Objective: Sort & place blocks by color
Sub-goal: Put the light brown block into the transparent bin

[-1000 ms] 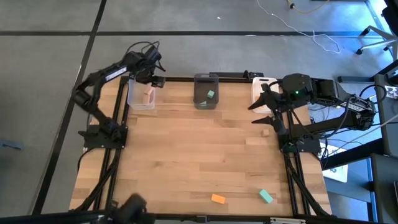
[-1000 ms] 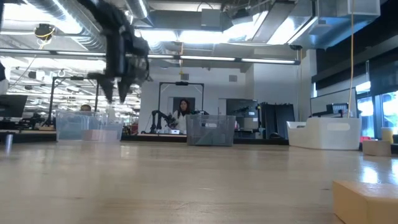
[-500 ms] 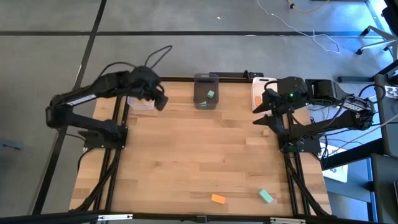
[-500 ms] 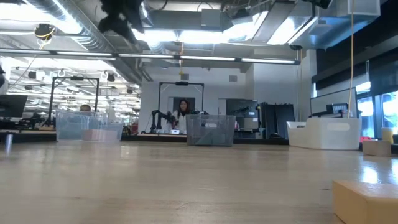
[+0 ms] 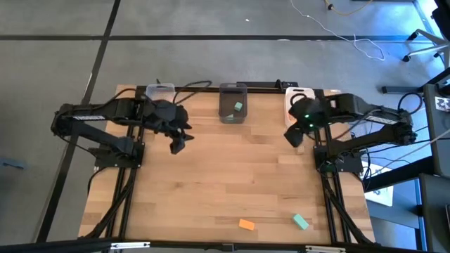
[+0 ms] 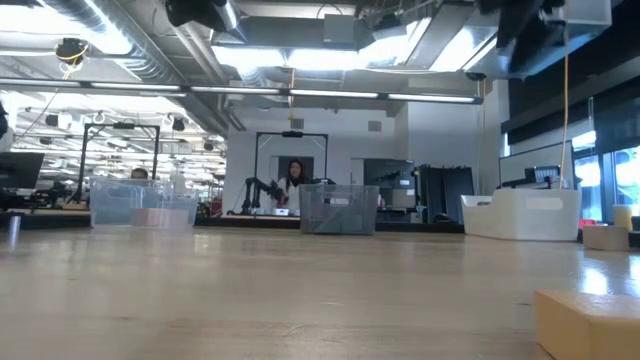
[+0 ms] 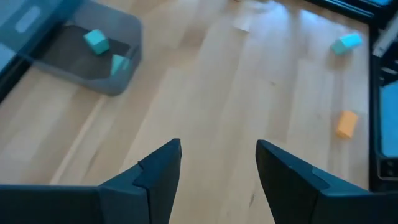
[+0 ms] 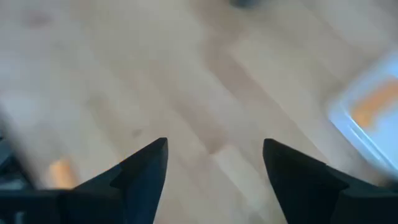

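Pale wood fills the near edge of the worktop, and down there sit an orange block and a teal block, loose and well apart from both arms. In the low view the orange block looms right at the near corner. Neither of the two has moved over the last second.

Big change on the left: the left gripper, which hung over the clear bin a second ago, has swung out over open wood nearer the middle, jaws spread and holding nothing. From its wrist camera the two dark fingers stand apart over bare planks.

The right gripper has pulled in too; it now sits beside the white bin at the worktop's right edge, and the tan block it hovered by a second ago still shows just below it. Its jaws are parted as well, empty, fingers wide in its own view.

Along the far edge, the clear bin is partly covered by the left arm, contents not readable from above. The grey bin in the middle holds two teal blocks. The white bin at the right holds something orange, blurred.
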You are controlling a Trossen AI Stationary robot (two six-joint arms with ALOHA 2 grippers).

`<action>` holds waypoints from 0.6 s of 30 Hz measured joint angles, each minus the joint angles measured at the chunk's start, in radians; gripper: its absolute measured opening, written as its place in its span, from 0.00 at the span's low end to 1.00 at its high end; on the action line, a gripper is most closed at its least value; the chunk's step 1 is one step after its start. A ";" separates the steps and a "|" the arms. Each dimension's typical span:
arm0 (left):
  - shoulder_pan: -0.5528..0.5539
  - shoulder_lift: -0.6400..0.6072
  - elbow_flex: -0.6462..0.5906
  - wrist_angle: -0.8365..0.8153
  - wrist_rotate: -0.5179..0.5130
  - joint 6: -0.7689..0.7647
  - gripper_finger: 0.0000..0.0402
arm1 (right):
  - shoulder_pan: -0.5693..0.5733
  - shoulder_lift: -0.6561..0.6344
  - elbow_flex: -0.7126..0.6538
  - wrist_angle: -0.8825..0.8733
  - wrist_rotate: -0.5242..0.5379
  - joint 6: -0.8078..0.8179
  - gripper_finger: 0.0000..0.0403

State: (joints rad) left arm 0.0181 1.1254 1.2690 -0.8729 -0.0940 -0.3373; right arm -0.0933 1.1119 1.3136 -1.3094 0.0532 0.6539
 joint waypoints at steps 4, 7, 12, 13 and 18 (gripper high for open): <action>-0.054 -0.008 0.000 -0.009 0.008 0.016 0.50 | -0.003 0.034 -0.063 -0.021 0.058 0.221 0.65; -0.099 -0.011 0.000 -0.008 0.010 0.065 0.50 | -0.003 0.060 -0.129 -0.018 0.057 0.339 0.65; -0.157 -0.010 0.000 -0.008 0.012 0.105 0.50 | -0.003 0.088 -0.291 -0.018 0.019 0.477 0.65; -0.164 -0.010 0.000 -0.008 0.012 0.105 0.50 | -0.003 0.089 -0.324 -0.018 0.005 0.503 0.65; -0.185 -0.010 0.000 -0.007 0.011 0.105 0.50 | -0.034 0.090 -0.463 0.020 -0.047 0.593 0.65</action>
State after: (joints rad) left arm -0.1667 1.1156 1.2690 -0.8803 -0.0826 -0.2324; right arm -0.1269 1.2018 0.8509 -1.2890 0.0059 1.2473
